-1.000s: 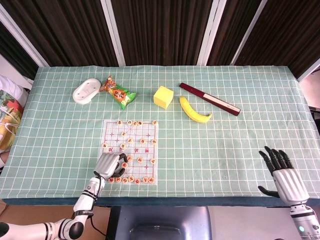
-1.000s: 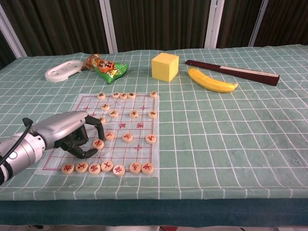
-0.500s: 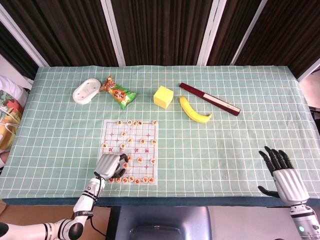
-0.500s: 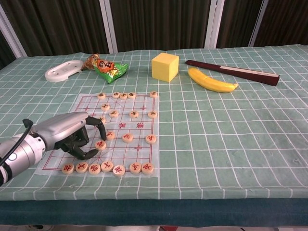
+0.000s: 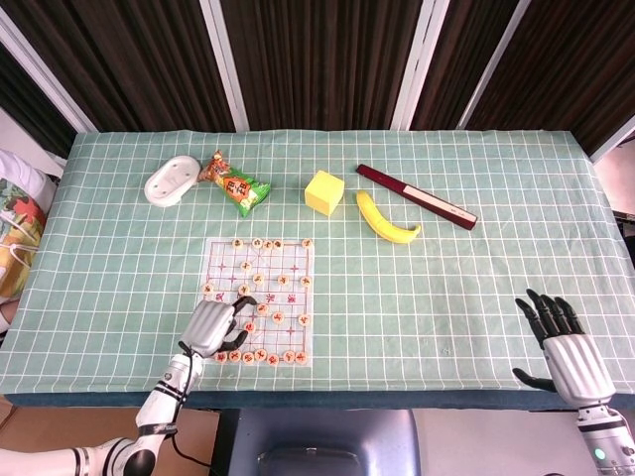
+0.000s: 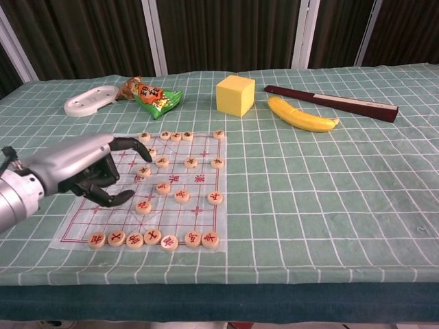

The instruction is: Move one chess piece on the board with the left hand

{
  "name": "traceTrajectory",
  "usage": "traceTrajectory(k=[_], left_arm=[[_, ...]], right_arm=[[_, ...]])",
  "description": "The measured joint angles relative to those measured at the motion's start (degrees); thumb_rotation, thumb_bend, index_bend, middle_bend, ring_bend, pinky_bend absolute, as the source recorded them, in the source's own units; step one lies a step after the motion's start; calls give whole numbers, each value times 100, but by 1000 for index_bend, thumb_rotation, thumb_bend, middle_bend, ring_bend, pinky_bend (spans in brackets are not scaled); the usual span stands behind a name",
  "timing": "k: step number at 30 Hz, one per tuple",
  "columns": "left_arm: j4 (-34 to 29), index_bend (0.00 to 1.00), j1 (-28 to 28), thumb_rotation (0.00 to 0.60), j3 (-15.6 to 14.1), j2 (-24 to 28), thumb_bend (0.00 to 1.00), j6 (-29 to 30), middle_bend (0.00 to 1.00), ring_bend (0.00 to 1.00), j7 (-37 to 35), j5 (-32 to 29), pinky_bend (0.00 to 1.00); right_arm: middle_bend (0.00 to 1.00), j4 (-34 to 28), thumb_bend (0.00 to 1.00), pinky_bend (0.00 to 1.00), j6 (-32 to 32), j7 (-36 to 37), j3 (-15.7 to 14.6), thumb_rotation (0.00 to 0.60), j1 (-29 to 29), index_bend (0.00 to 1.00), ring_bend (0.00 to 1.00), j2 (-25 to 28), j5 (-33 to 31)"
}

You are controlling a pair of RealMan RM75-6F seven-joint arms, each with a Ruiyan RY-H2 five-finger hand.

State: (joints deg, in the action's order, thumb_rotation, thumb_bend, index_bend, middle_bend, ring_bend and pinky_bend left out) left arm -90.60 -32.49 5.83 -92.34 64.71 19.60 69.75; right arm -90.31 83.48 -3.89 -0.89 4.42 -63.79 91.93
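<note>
A clear chess board (image 5: 220, 266) (image 6: 121, 148) with red lines lies on the green checked cloth near the front left. Several round tan pieces sit on it, with a row along its near edge. My left hand (image 5: 213, 325) (image 6: 77, 174) hovers above the board's left side with its fingers apart and nothing in them. One piece (image 6: 143, 206) (image 5: 248, 326) lies flat on the board just right of the fingertips, apart from them. My right hand (image 5: 564, 349) hovers near the front right edge of the table, fingers spread and empty; only the head view shows it.
Along the far side lie a white dish (image 5: 172, 180) (image 6: 89, 103), a snack bag (image 5: 234, 184) (image 6: 152, 96), a yellow cube (image 5: 323, 191) (image 6: 234, 94), a banana (image 5: 385, 220) (image 6: 302, 115) and a dark red box (image 5: 416, 195) (image 6: 329, 101).
My left hand let go of the piece it pinched, opened its fingers, and rose up and back to the left. The piece stays on the board. The right hand has not moved.
</note>
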Motion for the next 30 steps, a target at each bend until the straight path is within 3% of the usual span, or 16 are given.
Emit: traceTrajectory(k=[6,7,8,9,12,14,17,22,30], left_arm=[[-482,260,464,600,-260,773,342,1083,996,1000,-422,1137,1000],[-523,251,618,600,-373,954,341,1353,953,972,-589,1382,990],[-540,238,737,600,-470,1087,341,1549,872,901,-739,1562,941],[-545,216,858,600,-576,1221,340,1723,724,753,-906,1725,829],[-448,111,1326,600,-1028,1725,342,2081,287,261,-1457,2031,408],[-279,32,1673,600,-1321,1999,351,2262,102,74,-1643,2105,232],[63,1,2097,600,-1447,2082,357,2699,6,2,-1705,2170,152],[569,0,2423,600,-1410,2088,355,3415,0,0,-1975,2470,146],[584,0,2560,600,-1269,2155,357,3216,0,0,-2014,2509,147]], right_arm=[[0,-17,194,0,78,-55,3,600,-41,0,0,11,1],[0,-22,194,0,94,-67,4,600,-49,0,0,11,3],[0,-27,194,0,109,-81,4,600,-58,0,0,9,5],[0,-35,194,0,123,-98,3,600,-70,0,0,6,8],[0,-51,194,0,140,-130,-3,600,-85,0,0,1,13],[0,-70,194,0,147,-151,-5,600,-94,0,0,2,15],[0,-92,194,0,162,-197,6,600,-107,0,0,6,-10],[0,-99,194,0,220,-265,17,600,-130,0,0,-15,16],[0,-101,194,0,162,-298,-19,600,-121,0,0,-8,51]])
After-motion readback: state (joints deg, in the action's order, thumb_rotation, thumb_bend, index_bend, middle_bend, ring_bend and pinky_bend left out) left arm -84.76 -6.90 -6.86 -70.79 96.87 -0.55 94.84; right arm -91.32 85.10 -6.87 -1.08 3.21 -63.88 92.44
